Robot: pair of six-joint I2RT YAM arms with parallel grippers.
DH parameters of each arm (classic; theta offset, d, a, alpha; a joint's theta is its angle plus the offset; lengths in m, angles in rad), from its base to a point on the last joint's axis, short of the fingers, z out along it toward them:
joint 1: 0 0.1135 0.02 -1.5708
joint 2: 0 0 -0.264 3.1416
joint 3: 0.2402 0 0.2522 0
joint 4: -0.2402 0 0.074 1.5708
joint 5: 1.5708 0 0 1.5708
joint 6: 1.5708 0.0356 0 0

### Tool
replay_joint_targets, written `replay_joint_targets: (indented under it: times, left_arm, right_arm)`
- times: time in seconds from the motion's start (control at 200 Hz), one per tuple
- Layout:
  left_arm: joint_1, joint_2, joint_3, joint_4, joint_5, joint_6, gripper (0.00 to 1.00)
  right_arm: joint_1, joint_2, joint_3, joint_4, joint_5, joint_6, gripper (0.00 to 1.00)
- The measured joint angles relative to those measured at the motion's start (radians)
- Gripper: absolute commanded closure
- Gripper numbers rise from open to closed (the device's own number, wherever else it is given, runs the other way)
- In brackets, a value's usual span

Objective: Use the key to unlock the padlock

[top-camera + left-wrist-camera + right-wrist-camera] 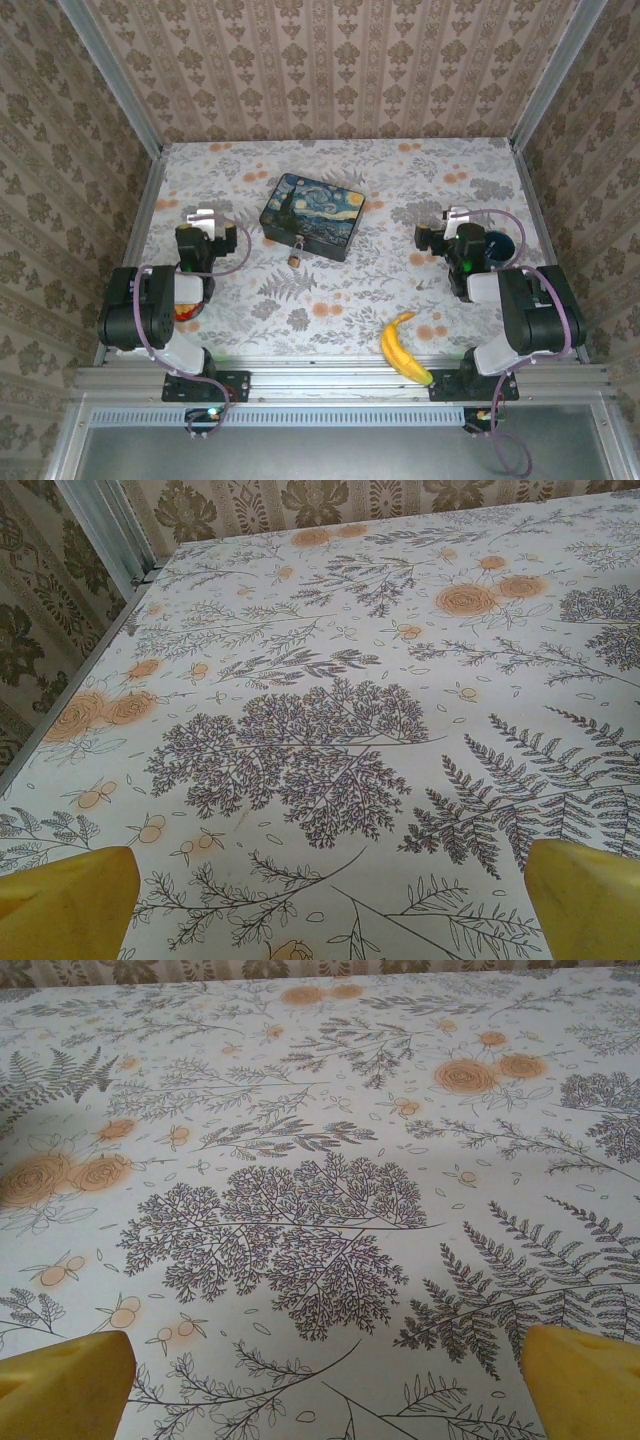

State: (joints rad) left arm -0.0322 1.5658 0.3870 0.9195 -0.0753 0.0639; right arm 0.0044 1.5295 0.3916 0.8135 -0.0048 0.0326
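The left gripper [204, 218] is spread wide and empty. To its right and slightly nearer the bases, the one padlock [295, 259] lies on the counter [330, 300] at the near edge of the one painted box [313, 216]. Its long axis seems to run near-to-far. Any key is too small to tell. One banana [404, 348] lies further right. The right gripper [458, 218], also wide and empty, is about level with the left.
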Motion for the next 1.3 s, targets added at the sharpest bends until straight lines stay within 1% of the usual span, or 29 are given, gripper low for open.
replay_joint_targets:
  times: [0.22, 0.35, 0.43, 0.525, 0.61, 0.695, 0.835, 0.945, 1.145, 1.175, 1.3]
  left_arm:
    - [0.0, -0.007, 0.0, -0.007, 0.0, 0.0, 0.0]
    - [0.0, -0.087, -0.001, -0.061, -0.006, 0.0, 0.0]
    - [0.0, -0.125, 0.0, -0.067, -0.012, -0.001, 0.0]
    - [0.0, -0.225, 0.006, -0.182, -0.033, -0.015, 0.0]
    - [0.0, -0.31, 0.039, -0.267, -0.046, -0.045, 0.0]
    - [0.0, -0.357, 0.086, -0.344, -0.053, -0.089, 0.0]
    - [-0.002, -0.386, 0.141, -0.439, -0.024, -0.176, 0.0]
    - [-0.018, -0.372, 0.182, -0.523, 0.003, -0.249, 0.0]
    - [-0.064, -0.284, 0.27, -0.62, 0.082, -0.332, 0.0]
    - [-0.072, -0.266, 0.284, -0.631, 0.097, -0.338, 0.0]
    - [-0.111, -0.192, 0.337, -0.659, 0.143, -0.352, 0.0]
  right_arm:
    - [0.0, -0.007, 0.026, -0.039, 0.001, 0.0, 0.0]
    - [0.0, -0.037, 0.035, -0.056, 0.008, 0.0, 0.0]
    - [0.0, -0.047, 0.039, -0.066, 0.013, 0.0, 0.0]
    - [0.016, -0.151, 0.06, -0.217, 0.044, 0.005, 0.0]
    - [0.038, -0.269, 0.093, -0.305, 0.075, 0.015, 0.0]
    - [0.072, -0.357, 0.134, -0.389, 0.113, 0.029, 0.0]
    - [0.171, -0.465, 0.183, -0.541, 0.188, 0.048, 0.0]
    - [0.272, -0.498, 0.217, -0.673, 0.251, 0.058, 0.0]
    - [0.478, -0.49, 0.282, -0.87, 0.347, 0.132, 0.0]
    - [0.526, -0.48, 0.292, -0.898, 0.364, 0.15, 0.0]
    - [0.656, -0.415, 0.334, -0.972, 0.391, 0.206, 0.0]
